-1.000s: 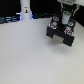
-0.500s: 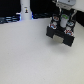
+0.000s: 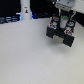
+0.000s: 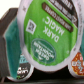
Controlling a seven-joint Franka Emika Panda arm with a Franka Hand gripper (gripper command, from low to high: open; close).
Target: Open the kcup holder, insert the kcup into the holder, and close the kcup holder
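The gripper (image 3: 64,23) hangs directly over the black kcup holder (image 3: 61,36), a green-lidded kcup (image 4: 47,35) pinched between its fingers. A red-topped pod (image 4: 78,63) sits just beside the held cup.

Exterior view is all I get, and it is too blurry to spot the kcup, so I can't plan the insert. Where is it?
Observer: In the wrist view the kcup fills most of the picture, very close to the camera. Its green foil top reads "Dark Magic".
Operator: Is anything close to it?
Observer: Yes, a red-and-white topped pod shows just past the kcup's rim, farther from the camera.
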